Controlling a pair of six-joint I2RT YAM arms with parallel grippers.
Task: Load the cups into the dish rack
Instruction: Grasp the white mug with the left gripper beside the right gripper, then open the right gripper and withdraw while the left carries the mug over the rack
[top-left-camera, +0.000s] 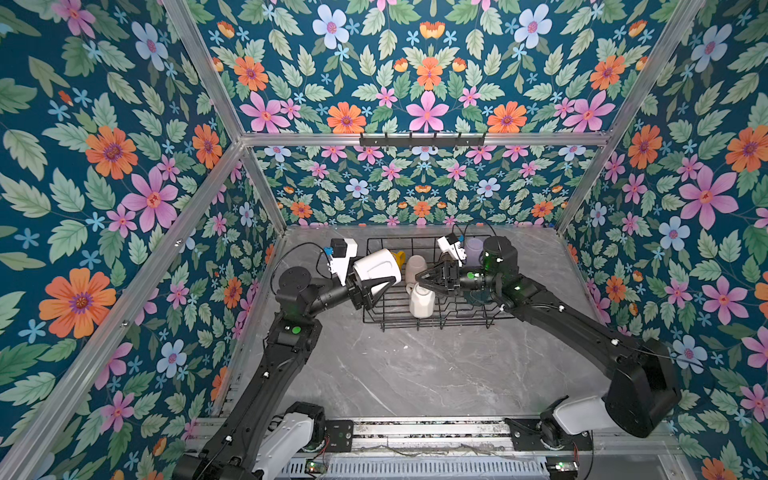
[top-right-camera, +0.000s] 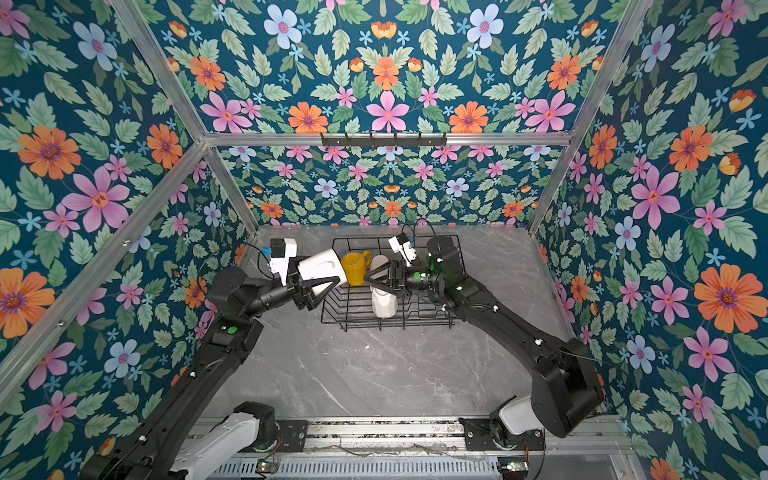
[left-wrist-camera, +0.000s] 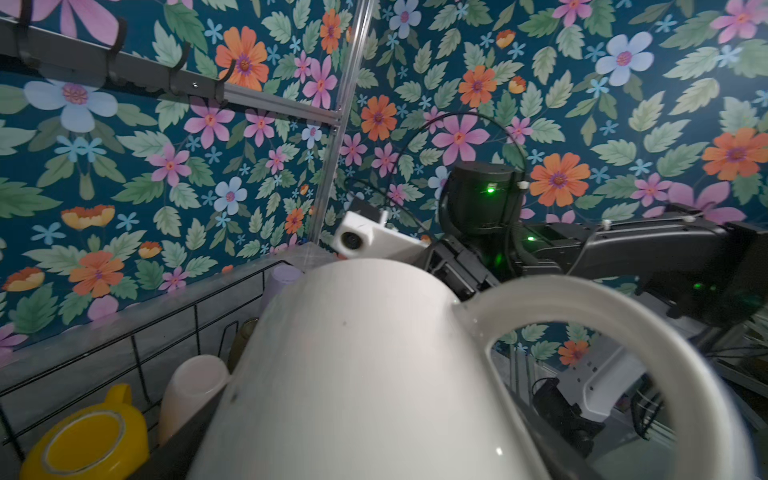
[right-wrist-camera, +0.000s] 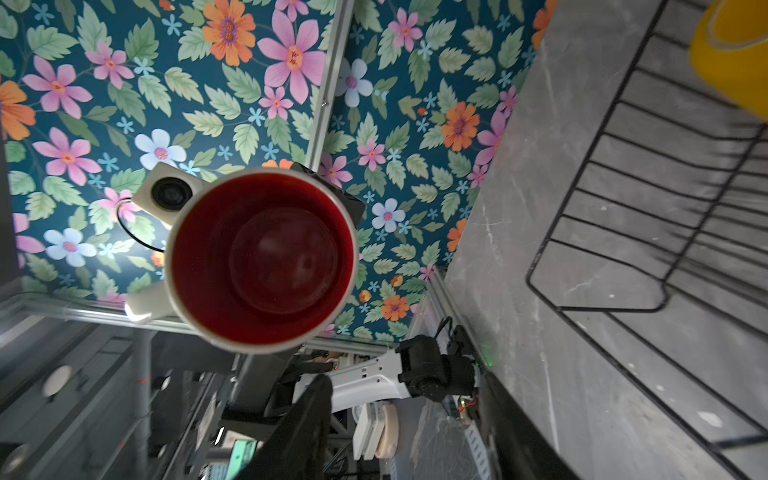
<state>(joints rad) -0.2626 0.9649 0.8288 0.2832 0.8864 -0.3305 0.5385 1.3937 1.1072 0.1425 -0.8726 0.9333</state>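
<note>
My left claw (top-left-camera: 377, 291) grips the white red-lined mug (top-left-camera: 376, 266), tilted above the dish rack's (top-left-camera: 457, 323) left edge. My right claw (top-left-camera: 420, 279) hangs spread and empty above the white faceted mug (top-left-camera: 422, 302) standing inside the rack.

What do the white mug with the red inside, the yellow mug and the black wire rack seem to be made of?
White mug with red inside: probably glazed ceramic; smooth, glossy, thick rim and handle.
Yellow mug: likely glazed ceramic too; shiny, opaque.
Black wire rack: apparently coated metal wire; thin, straight, matt black rods.
</note>
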